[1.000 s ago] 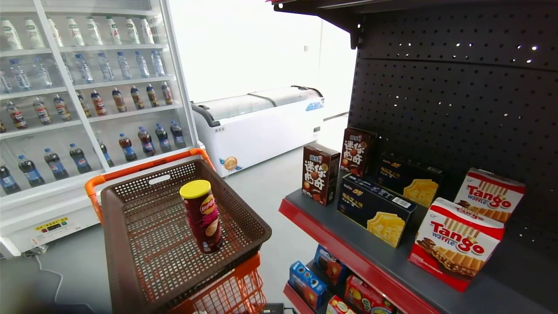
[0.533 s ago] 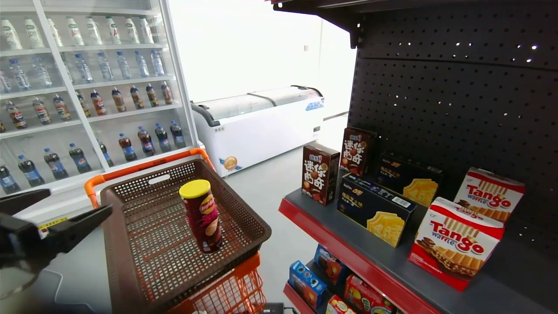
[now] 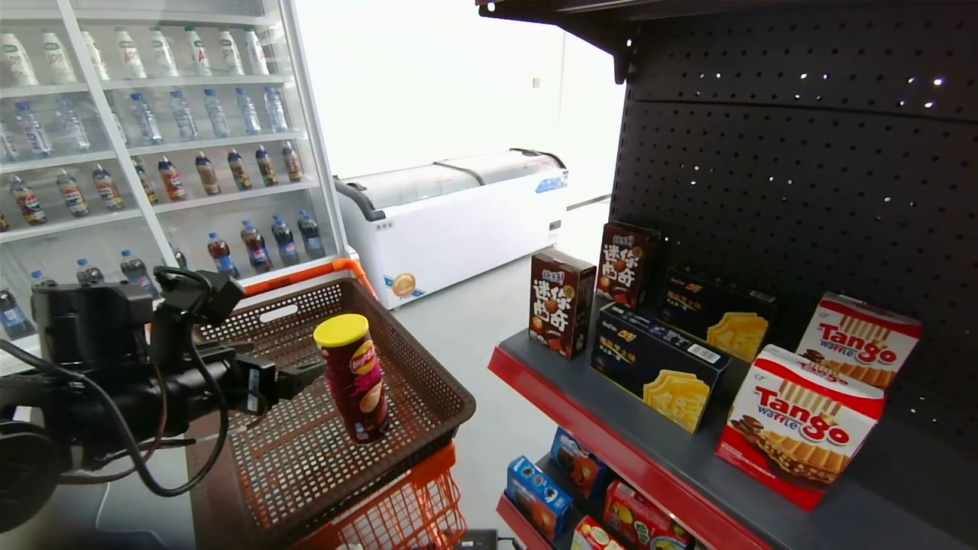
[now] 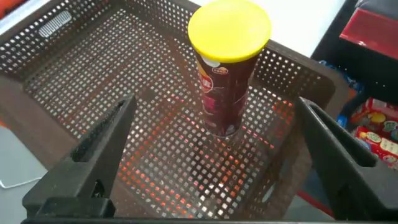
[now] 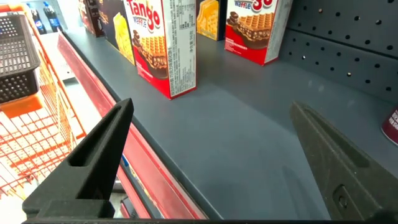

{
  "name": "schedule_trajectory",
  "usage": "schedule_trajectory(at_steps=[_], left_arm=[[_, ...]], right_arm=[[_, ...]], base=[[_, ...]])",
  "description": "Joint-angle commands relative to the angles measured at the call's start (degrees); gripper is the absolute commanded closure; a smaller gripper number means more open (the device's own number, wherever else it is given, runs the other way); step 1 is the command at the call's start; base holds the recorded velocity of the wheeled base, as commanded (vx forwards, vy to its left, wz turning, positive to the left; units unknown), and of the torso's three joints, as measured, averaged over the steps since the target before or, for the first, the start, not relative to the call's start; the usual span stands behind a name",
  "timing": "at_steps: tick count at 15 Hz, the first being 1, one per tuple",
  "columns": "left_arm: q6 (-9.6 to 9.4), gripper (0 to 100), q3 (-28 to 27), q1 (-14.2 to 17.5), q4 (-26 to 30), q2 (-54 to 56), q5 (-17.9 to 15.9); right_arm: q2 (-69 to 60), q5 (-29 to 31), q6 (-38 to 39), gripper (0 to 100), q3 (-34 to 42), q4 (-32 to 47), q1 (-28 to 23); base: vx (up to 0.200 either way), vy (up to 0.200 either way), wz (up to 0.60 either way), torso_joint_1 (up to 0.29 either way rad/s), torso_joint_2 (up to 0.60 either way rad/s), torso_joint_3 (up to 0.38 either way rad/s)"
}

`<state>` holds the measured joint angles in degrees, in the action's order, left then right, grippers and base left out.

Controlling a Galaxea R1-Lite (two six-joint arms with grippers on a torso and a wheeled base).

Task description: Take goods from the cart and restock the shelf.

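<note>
A dark red chips can [image 3: 353, 378] with a yellow lid stands upright in the brown basket [image 3: 412, 359] on top of the orange cart [image 3: 397, 512]. My left gripper [image 3: 302, 374] is inside the basket, just left of the can and level with its upper half, open. In the left wrist view the can [image 4: 227, 74] stands ahead of the gripper [image 4: 216, 106], between the lines of its two spread fingers, untouched. My right gripper [image 5: 211, 107] hangs open and empty over a bare stretch of the grey shelf board [image 5: 236, 149], past the Tango boxes [image 5: 158, 43].
The shelf [image 3: 611, 428] with its red front edge holds brown chocolate boxes [image 3: 561, 303], dark blue cracker boxes [image 3: 661, 367] and Tango wafer boxes [image 3: 810, 424]. More goods fill the lower shelf [image 3: 581, 489]. A drinks fridge [image 3: 153, 153] and a chest freezer [image 3: 458, 214] stand behind the cart.
My left arm came in from the left edge and swung across the basket, so its open gripper now sits beside the can. The can and the shelf goods have not moved.
</note>
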<state>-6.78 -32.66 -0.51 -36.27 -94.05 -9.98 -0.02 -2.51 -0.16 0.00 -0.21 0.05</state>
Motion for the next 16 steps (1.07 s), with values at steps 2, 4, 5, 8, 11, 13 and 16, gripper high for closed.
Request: schedule_trajectory(at_steps=[2,4,5,8,11,13,16], left_arm=[[-0.17,0,0.1,0.0,-6.9,-11.4,0.0],[-0.87,0,0.3,-0.1,-10.4,-14.8,0.1],[-0.87,0,0.4,-0.3,-11.9,-15.7,0.1],[-0.78,0,1.2,-1.5,-18.0,-20.3,0.1],[-0.69,0,1.7,-1.8,-23.8,-24.2,0.1],[-0.69,0,1.6,-2.1,-27.2,-25.8,0.1],[-0.78,0,0.9,-2.2,-33.2,-29.4,0.1]], right_arm=[[0.0,0.0,0.0,0,0.0,-0.1,0.0],[0.0,0.0,0.0,0,0.0,-0.1,0.0],[0.0,0.0,0.0,0,0.0,-0.1,0.0],[0.0,0.0,0.0,0,0.0,-0.1,0.0],[0.0,0.0,0.0,0,0.0,-0.1,0.0],[0.0,0.0,0.0,0,0.0,-0.1,0.0],[0.0,0.0,0.0,0,0.0,-0.1,0.0]], base=[[0.0,0.0,0.0,0.0,0.0,0.0],[0.0,0.0,0.0,0.0,0.0,0.0],[0.0,0.0,0.0,0.0,0.0,0.0],[0.0,0.0,0.0,0.0,0.0,0.0],[0.0,0.0,0.0,0.0,0.0,0.0],[0.0,0.0,0.0,0.0,0.0,0.0],[0.0,0.0,0.0,0.0,0.0,0.0]])
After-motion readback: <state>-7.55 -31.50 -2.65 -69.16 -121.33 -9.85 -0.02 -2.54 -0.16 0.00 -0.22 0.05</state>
